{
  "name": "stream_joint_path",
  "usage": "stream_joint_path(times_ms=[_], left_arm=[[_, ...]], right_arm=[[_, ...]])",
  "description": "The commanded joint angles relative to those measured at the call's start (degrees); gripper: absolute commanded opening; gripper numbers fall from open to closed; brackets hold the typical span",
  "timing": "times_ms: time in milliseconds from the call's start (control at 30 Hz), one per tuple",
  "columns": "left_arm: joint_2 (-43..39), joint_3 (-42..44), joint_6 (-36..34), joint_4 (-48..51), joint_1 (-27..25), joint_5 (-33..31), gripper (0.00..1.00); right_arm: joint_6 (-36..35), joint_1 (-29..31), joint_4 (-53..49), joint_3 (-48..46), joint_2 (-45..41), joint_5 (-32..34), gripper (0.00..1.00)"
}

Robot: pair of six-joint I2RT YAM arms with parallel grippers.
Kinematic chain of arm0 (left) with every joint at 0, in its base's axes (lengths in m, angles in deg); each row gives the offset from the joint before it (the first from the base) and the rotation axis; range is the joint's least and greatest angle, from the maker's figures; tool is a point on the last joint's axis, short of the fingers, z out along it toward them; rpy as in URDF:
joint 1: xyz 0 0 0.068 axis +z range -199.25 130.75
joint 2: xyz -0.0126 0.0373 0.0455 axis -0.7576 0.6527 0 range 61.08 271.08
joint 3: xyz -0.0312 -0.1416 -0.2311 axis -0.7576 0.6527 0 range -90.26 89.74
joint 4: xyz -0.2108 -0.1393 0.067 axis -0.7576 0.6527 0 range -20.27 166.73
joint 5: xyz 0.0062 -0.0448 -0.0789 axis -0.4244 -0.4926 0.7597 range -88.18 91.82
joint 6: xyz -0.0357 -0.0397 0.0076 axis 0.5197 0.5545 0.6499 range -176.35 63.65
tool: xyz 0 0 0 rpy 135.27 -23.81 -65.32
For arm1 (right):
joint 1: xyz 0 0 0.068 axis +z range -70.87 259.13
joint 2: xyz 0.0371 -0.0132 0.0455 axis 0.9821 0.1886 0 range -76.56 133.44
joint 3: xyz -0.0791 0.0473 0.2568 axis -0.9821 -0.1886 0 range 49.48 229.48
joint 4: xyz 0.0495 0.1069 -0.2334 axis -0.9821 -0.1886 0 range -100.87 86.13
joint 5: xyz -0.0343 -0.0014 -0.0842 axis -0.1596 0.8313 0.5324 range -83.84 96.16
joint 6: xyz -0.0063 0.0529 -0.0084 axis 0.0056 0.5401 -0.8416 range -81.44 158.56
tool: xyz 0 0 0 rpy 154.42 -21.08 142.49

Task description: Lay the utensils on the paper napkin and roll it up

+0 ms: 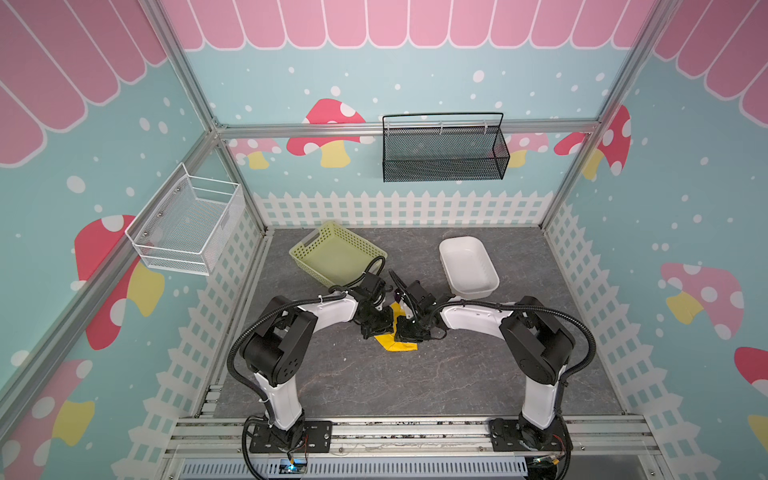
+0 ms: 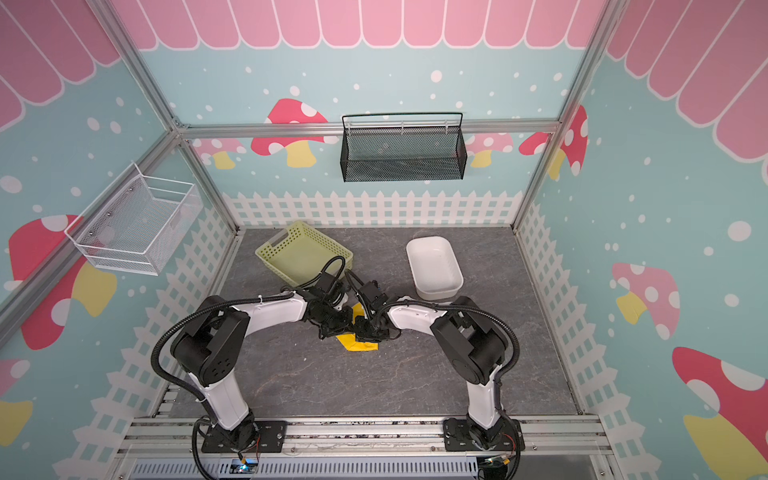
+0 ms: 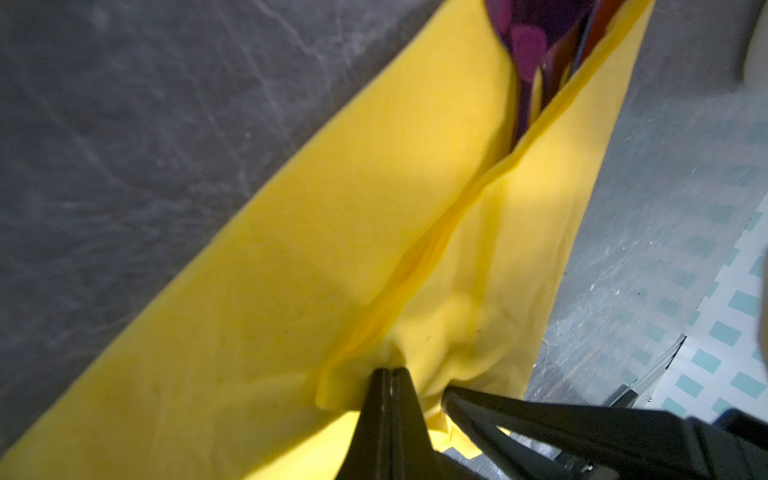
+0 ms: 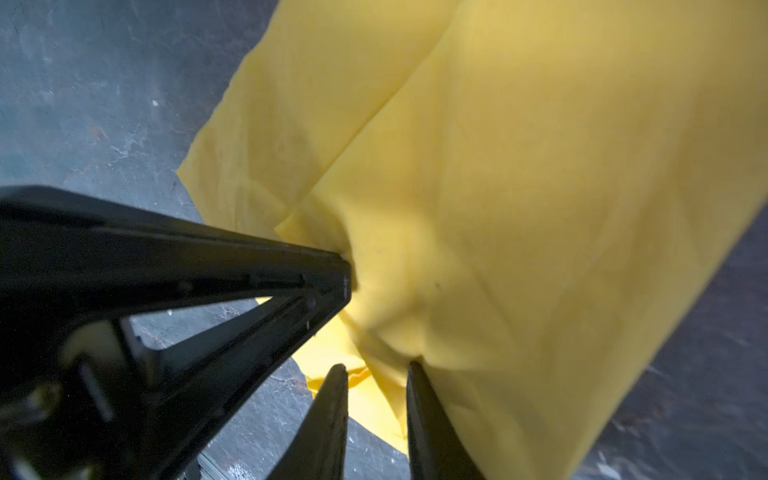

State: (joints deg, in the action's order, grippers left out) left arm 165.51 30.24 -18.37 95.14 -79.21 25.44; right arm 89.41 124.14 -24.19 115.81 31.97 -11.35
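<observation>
Unlike the right wrist view, the left shows utensils (image 3: 528, 50) inside napkin (image 3: 332, 249).

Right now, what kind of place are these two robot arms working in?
Most likely a staged robot test cell, not a real room: an aluminium frame holds printed mushroom wall panels, and the arm bases are bolted to a rail fronting a grey tabletop.

The near half of the bench (image 1: 374, 382) lies open between the arm bases. Mid-bench is blocked: the left arm (image 1: 328, 309) and right arm (image 1: 473, 318) meet over the paper napkin (image 1: 397, 345). Behind them, a green basket (image 1: 332, 253) and a white tub (image 1: 469, 266) flank a narrow bare lane.
</observation>
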Motion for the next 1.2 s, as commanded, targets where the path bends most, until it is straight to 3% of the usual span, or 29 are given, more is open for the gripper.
stream_joint_path(times_ms=[0,567,733,933,1167], left_arm=[[-1.5,-0.3,0.2,2.4,0.5,-1.9,0.05],[-4.6,-0.1,-1.2,6.5,0.9,-4.9,0.09],[-9.9,3.5,-0.3,6.8,3.0,-7.7,0.1],[-17.5,9.7,0.6,6.0,9.5,-7.8,0.2],[-18.2,14.0,-0.6,1.1,15.0,0.0,0.37]], right_arm=[[0.0,0.3,-1.3,-2.1,3.3,1.0,0.26],[0.1,0.3,-0.5,-2.9,2.9,0.9,0.19],[0.1,0.3,-0.4,-3.0,2.7,0.9,0.19],[0.1,0.4,-0.5,-3.3,2.5,0.8,0.18],[0.3,0.4,-0.4,-3.6,2.0,1.2,0.18]])
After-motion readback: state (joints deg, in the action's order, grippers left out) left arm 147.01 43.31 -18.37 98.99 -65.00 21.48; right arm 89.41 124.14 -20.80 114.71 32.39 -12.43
